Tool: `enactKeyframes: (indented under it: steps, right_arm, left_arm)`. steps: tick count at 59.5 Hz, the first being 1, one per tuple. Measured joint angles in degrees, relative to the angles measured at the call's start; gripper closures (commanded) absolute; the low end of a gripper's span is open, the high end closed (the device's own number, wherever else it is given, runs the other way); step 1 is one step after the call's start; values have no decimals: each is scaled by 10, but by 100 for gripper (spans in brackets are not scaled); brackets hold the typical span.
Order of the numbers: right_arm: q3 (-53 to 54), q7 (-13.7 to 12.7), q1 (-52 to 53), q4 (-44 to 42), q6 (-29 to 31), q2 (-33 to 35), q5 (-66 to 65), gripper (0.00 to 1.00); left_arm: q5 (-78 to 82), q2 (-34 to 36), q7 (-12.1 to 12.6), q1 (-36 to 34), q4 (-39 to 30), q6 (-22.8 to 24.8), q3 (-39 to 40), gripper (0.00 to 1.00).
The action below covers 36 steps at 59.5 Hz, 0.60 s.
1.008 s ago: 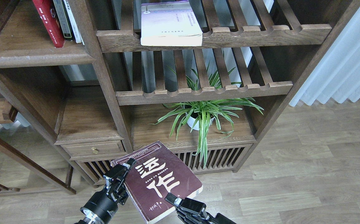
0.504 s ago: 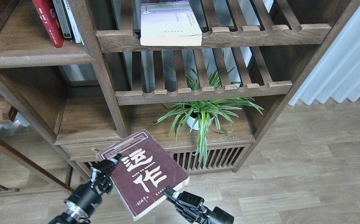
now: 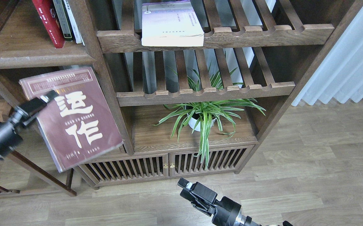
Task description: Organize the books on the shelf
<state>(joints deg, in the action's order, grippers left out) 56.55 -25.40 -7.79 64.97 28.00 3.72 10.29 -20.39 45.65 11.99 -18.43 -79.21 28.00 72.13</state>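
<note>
My left gripper is shut on the left edge of the maroon book with large cream Chinese characters and holds it up, blurred, in front of the bookcase's left bay. The flat dark-brown shelf is just above it at upper left. A red book stands on that shelf beside a dark and a white book. The pale lavender-white book lies flat on the upper slatted rack. My right gripper is low at the bottom centre, empty; its fingers cannot be told apart.
A potted spider plant stands on the lower right board under two slatted racks. A slatted cabinet with two brass knobs is below. White curtains hang at right. Wooden floor lies in front.
My left gripper has carried the maroon book up and to the left, from in the air between both grippers to just under the left shelf. My right gripper has let go of the book and stays low.
</note>
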Motion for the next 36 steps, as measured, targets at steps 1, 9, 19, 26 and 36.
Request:
enactKeyframes:
  steps: [1, 9, 19, 26, 36]
  right_arm:
    - [0, 0, 0, 0, 0, 0, 0, 4]
    - [2, 0, 0, 0, 0, 0, 0, 4]
    - [12, 0, 0, 0, 0, 1, 1, 4]
    - [13, 0, 0, 3, 0, 0, 1, 4]
    - [16, 0, 0, 5, 0, 0, 2, 4]
  left_arm:
    - [-1, 7, -1, -9, 0, 0, 1, 99]
    - [-2, 57, -1, -49, 1, 0, 17, 99]
    - [3, 115, 12, -55, 5, 0, 58, 98]
    - [38, 121, 59, -56, 15, 0, 78, 98]
    - [142, 106, 87, -89, 62, 0, 107, 98]
